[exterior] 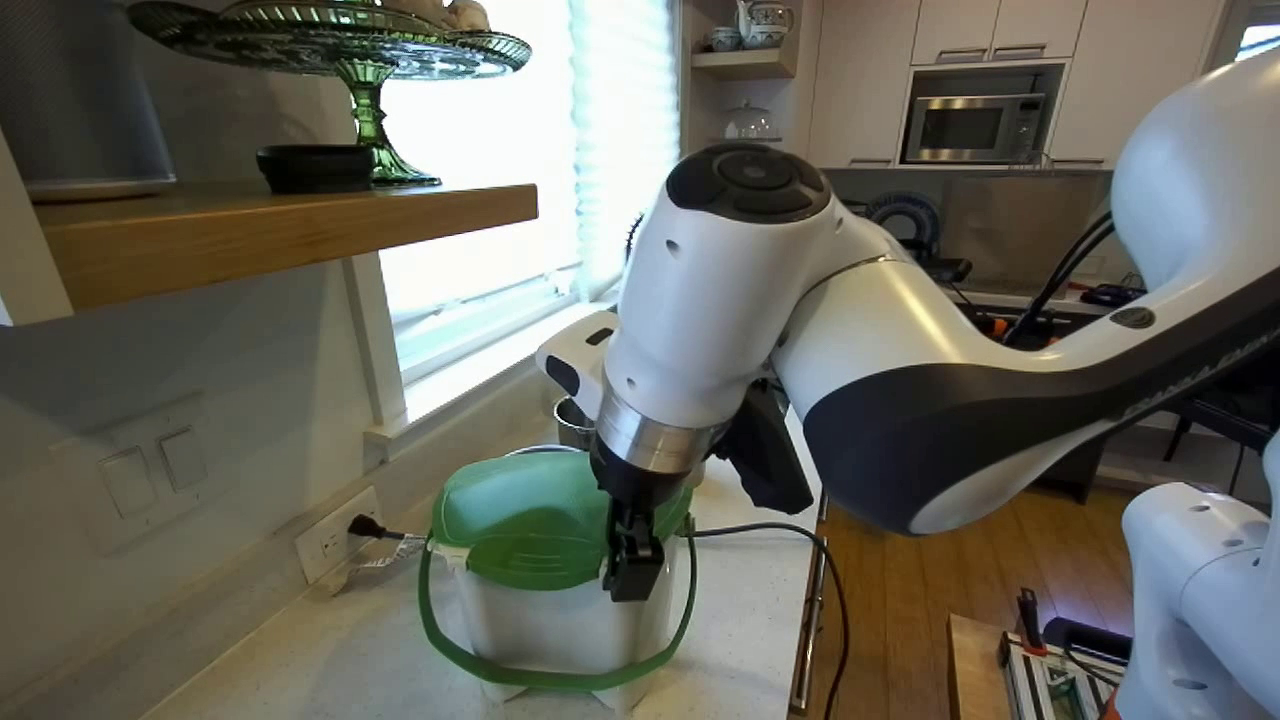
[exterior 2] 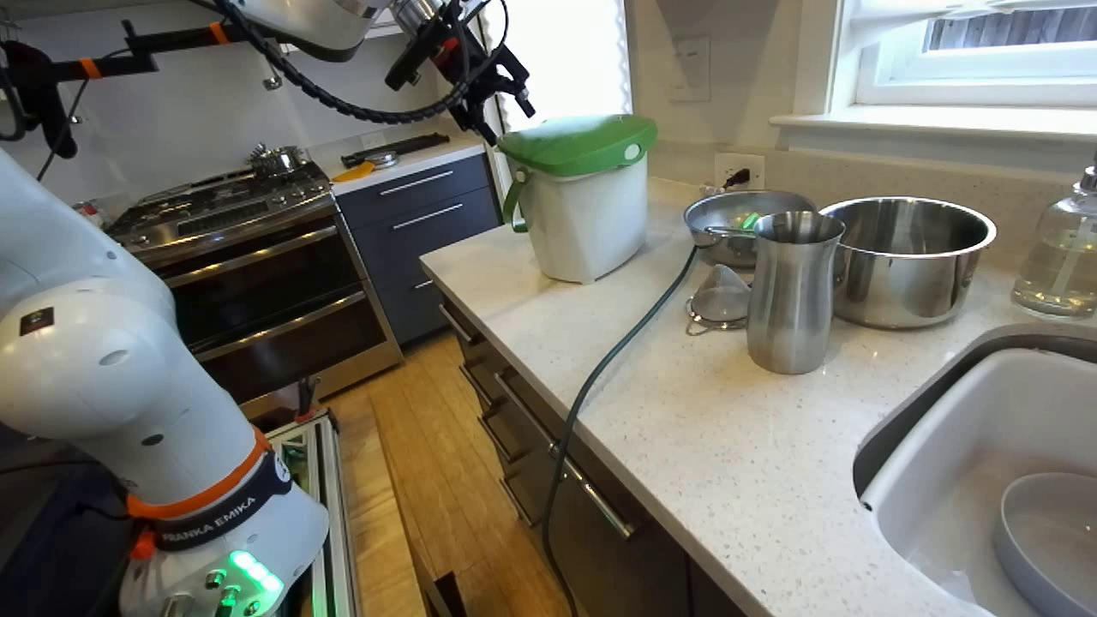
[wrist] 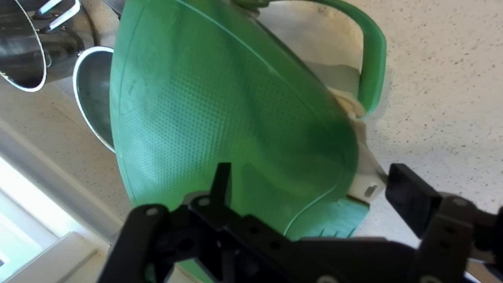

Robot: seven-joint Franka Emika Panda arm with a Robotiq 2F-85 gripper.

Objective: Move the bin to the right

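The bin (exterior: pixel 560 620) is white with a green domed lid and a green loop handle. It stands upright on the white counter in both exterior views, near the counter's end (exterior 2: pixel 591 214). Its lid fills much of the wrist view (wrist: pixel 220 106). The handle hangs low against one side. My gripper (exterior: pixel 632 580) is open at one end of the lid. In an exterior view its fingertips (exterior 2: pixel 510 124) are at the lid's edge. In the wrist view one finger is over the lid and the other beyond its rim (wrist: pixel 310 171). I cannot tell whether either touches it.
A metal bowl (exterior 2: pixel 728 206), strainer (exterior 2: pixel 720 300), tall metal cup (exterior 2: pixel 793 300) and pot (exterior 2: pixel 908 274) stand beside the bin. A dark cable (exterior 2: pixel 634 330) crosses the counter. A sink (exterior 2: pixel 977 463) lies farther along. A wooden shelf (exterior: pixel 300 235) hangs on the wall.
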